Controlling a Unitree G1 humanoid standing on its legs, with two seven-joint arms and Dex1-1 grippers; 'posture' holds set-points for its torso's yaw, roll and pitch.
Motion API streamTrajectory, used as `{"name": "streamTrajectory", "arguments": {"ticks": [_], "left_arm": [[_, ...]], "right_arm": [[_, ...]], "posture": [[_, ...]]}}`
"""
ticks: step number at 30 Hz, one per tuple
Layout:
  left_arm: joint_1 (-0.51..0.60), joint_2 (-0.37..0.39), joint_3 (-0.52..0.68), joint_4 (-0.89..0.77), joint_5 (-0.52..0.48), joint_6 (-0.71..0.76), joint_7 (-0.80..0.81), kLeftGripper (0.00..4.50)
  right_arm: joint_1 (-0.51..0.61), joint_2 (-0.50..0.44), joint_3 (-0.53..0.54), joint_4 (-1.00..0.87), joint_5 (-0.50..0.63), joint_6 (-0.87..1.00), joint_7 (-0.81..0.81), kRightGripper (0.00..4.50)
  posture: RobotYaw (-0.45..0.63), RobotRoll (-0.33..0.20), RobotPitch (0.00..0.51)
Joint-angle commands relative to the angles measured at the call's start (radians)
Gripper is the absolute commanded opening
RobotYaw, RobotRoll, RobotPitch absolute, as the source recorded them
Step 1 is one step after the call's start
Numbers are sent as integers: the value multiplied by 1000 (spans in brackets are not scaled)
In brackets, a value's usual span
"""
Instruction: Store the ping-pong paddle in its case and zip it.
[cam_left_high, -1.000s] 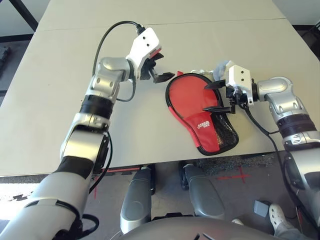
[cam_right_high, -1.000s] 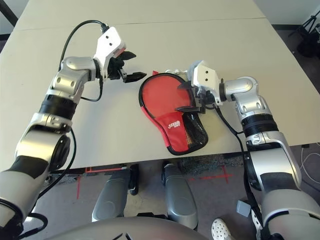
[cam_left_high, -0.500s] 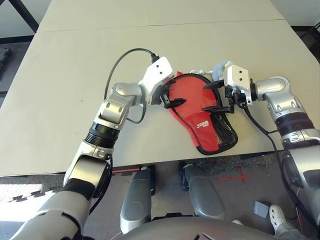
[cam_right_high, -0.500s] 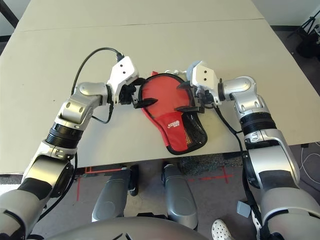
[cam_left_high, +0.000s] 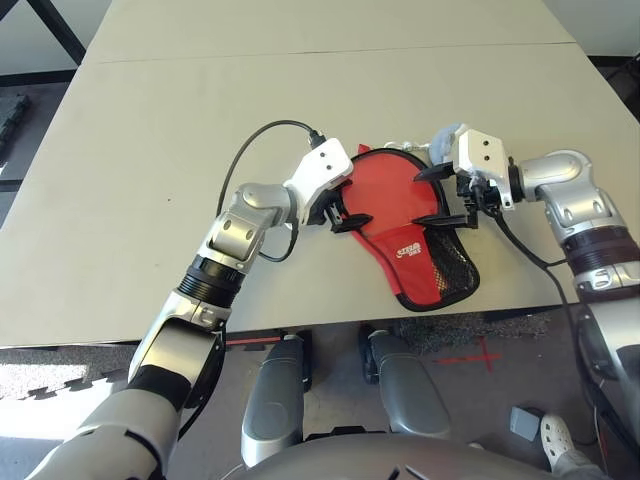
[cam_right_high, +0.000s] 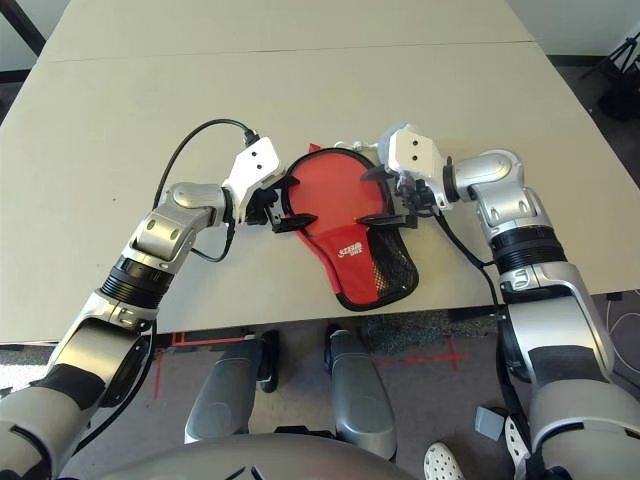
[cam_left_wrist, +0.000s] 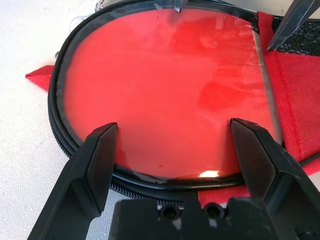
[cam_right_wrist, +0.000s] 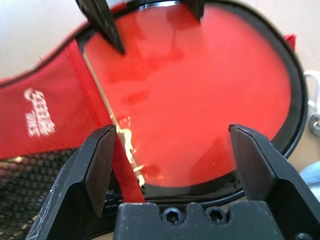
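Counter edge: the case (cam_left_high: 415, 240) lies flat on the counter (cam_left_high: 150, 150) near the front edge, its narrow handle end with the black mesh pocket (cam_left_high: 452, 268) pointing toward the robot, so the round end sits within reach of both arms.
Logo: small white lettering (cam_left_high: 407, 246) sits on the red fabric just ahead of the mesh pocket.
Paddle: the ping-pong paddle (cam_left_wrist: 165, 95) sits inside the case, its glossy red face showing through a clear plastic window in the round part and its handle hidden under the fabric; it looks fully seated, which would leave the closing and zipping to do.
Case lid: the round end is covered by the clear plastic window, with the black zipper edge (cam_left_wrist: 57, 135) ringing the red face; I cannot tell where the slider is.
Left end effector: the left end effector (cam_left_high: 347, 210) is spread wide and grips nothing, poised at the case's left rim, its 2 fingers reaching over the red face, likely to steady or fold the case.
Right end effector: the right end effector (cam_left_high: 445, 195) is also spread wide and empty, facing the left one across the round end, fingers above the red face.
Far side: a pale blue-grey fluffy ball (cam_left_high: 443, 138) on a white cord rests just behind the case, beside the right wrist.
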Motion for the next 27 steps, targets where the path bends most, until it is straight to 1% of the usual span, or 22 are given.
{"name": "streamTrajectory", "arguments": {"ticks": [1, 5, 10, 13, 15, 18, 22, 27], "left_arm": [[48, -1, -51, 21, 18, 29, 0, 4491], [58, -4, -58, 7, 18, 38, 2, 4491], [71, 3, -62, -17, 15, 50, 5, 4491], [81, 11, -61, -40, 12, 63, 6, 4491], [88, 15, -60, -51, 12, 70, 8, 4491], [97, 18, -59, -64, 11, 77, 11, 4491], [105, 20, -58, -81, 10, 89, 14, 4491], [105, 17, -59, -91, 9, 100, 19, 4491]], "right_arm": [[-54, -6, -29, -36, 33, 35, 2, 4500], [-153, 1, -43, 50, 21, -2, -37, 4500], [-280, -39, -20, 276, -72, -160, -75, 4500], [-361, -70, -15, 417, -119, -226, -74, 4500], [-396, -84, -9, 494, -147, -261, -67, 4500], [-422, -92, 0, 573, -178, -292, -44, 4500], [-428, -78, 10, 637, -208, -316, -31, 4500], [-412, -25, 25, 691, -260, -337, -105, 4500]], "posture": [[-31, 0, 240], [-29, 0, 241], [-22, 0, 243], [-6, 0, 249], [-6, 0, 249], [8, 0, 254], [9, 0, 255], [19, 0, 261]]}}
